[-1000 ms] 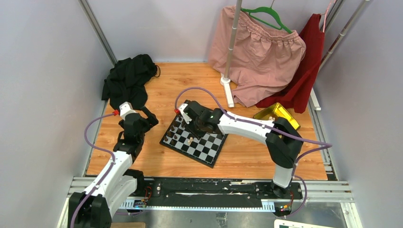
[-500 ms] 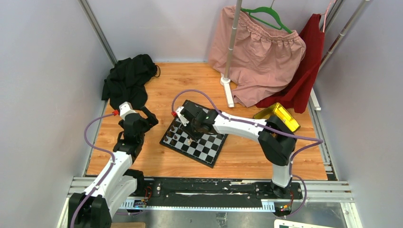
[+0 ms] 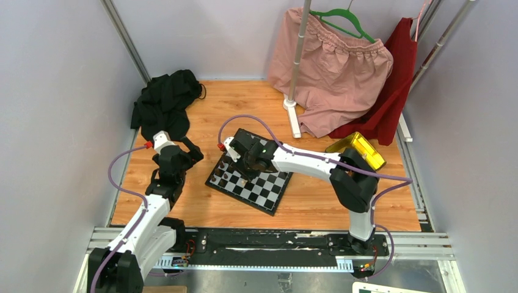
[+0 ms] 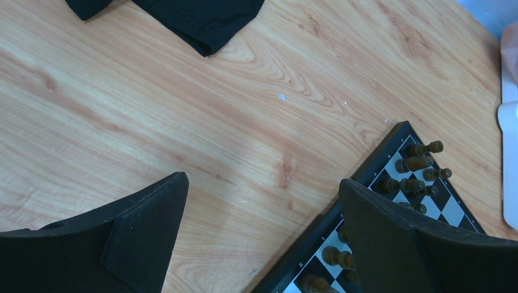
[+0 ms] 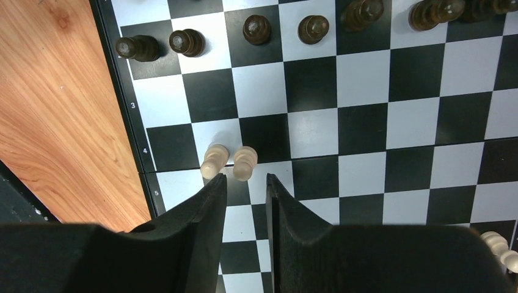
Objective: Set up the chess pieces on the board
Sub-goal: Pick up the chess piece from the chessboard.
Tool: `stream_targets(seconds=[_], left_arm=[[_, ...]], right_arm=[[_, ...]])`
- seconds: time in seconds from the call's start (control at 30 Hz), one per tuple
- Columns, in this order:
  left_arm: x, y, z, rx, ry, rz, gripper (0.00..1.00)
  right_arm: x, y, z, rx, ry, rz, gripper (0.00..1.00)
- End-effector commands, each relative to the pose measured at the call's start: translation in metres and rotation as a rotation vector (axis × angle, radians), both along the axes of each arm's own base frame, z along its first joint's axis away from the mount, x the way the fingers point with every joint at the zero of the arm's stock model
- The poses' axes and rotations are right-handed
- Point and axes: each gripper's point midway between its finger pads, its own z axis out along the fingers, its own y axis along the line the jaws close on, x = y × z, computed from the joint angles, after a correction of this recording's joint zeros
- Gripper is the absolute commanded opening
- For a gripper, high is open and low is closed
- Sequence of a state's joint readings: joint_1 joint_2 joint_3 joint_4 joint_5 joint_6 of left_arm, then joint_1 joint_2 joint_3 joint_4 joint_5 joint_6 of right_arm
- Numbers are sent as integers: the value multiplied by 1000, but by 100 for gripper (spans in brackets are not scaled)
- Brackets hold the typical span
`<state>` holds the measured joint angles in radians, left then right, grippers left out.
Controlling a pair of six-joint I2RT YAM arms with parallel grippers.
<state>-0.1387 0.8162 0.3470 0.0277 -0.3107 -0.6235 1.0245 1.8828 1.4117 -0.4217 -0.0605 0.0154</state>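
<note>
The board (image 3: 261, 188) lies turned on the diagonal about midway between the left and right edges of the desk (image 3: 183, 207), somewhat nearer the near edge than the far one. Dark chess pieces (image 5: 256, 28) are lined up on the squares along the board side that faces the desk's left edge. Two cream pawns (image 5: 215, 162) stand side by side a few ranks in from them, close to the board's border. Another cream piece (image 5: 501, 247) shows at the lower right margin of the right wrist view. The right fingers (image 5: 215, 204) hang low over the board just behind the two pawns. They are a little apart, with only chequered squares showing in the narrow gap and nothing clamped. The left fingers (image 4: 149, 210) are spread wide. Both are over bare wood, short of the board, and they grip nothing. A black cloth (image 3: 165, 104) is heaped in the far left corner. A pink garment (image 3: 333, 67) on a green hanger (image 3: 342, 18) and a red garment (image 3: 394, 91) hang over the far right part, beside a white pole (image 3: 294, 91). A gold tray (image 3: 360, 149) lies near the right edge.
</note>
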Motion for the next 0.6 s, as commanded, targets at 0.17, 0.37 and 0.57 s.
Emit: stream_targets(seconds=[0.17, 0.37, 0.57], left_arm=[[0, 5, -1, 14, -7, 17, 100], [0, 5, -2, 16, -5, 18, 100], [-1, 6, -4, 17, -3, 21, 100]], right_arm=[[-6, 10, -6, -12, 15, 31, 34], [-6, 11, -12, -21, 25, 35, 34], [-5, 12, -17, -30, 29, 38, 26]])
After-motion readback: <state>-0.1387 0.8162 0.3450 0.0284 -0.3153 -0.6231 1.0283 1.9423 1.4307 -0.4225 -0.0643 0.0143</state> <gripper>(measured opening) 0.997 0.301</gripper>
